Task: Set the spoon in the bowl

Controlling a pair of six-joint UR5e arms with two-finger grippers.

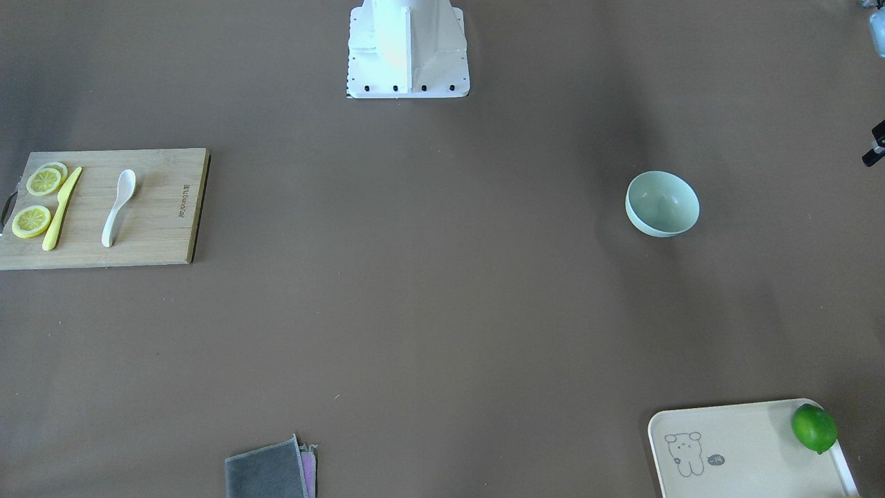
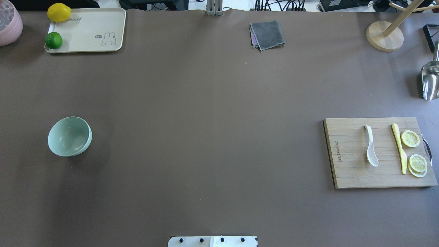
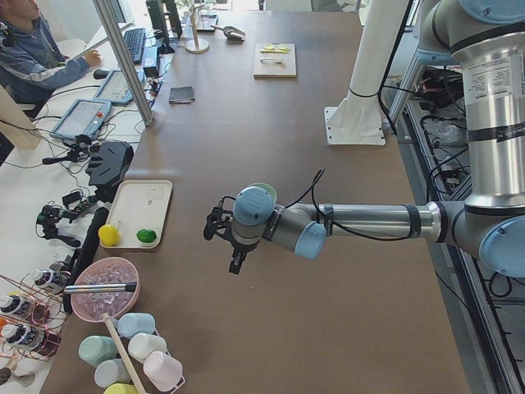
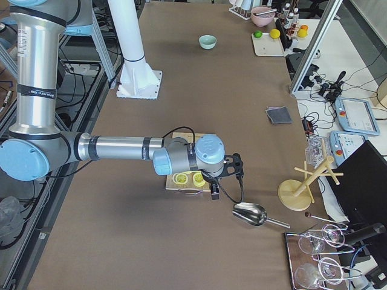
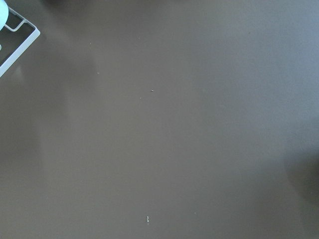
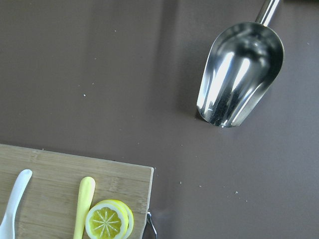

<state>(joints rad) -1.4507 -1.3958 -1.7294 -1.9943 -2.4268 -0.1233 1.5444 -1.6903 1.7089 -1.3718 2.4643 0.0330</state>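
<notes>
Burnt into the cutting board [image 2: 353, 171], along the short edge nearest the bench [image 2: 205, 120] middle: one line of brand lettering, apparently "joyoung" plus a few smaller signs, too fine to read surely. Far from the board, at the opposite far corner, on a cream tray [image 2: 89, 24]: the letters "abbit" beside a rabbit drawing, and a small speech bubble, not readable.

On the board, about at its middle: the spoon [image 2: 371, 146], white, flat on the wood, scoop end toward the robot and handle pointing away. Just beside it, toward the board's outer end, and not touching: a yellow knife [image 2: 399, 147], then lemon slices [image 2: 410, 138].

Above the board's outer short end, over the lemon slices in the exterior right view: the right gripper [image 4: 215, 192], raised and apart from the spoon, with the knife lying between. Open or closed, cannot tell. Just off that end of the board, a steel scoop [image 6: 239, 74].

Well apart from the board, at the other end of the bench: the bowl [image 2: 69, 136], upright, nothing inside. Close by it, in the exterior left view: the left gripper [image 3: 235, 261], far from the spoon. Its opening, cannot tell either.
</notes>
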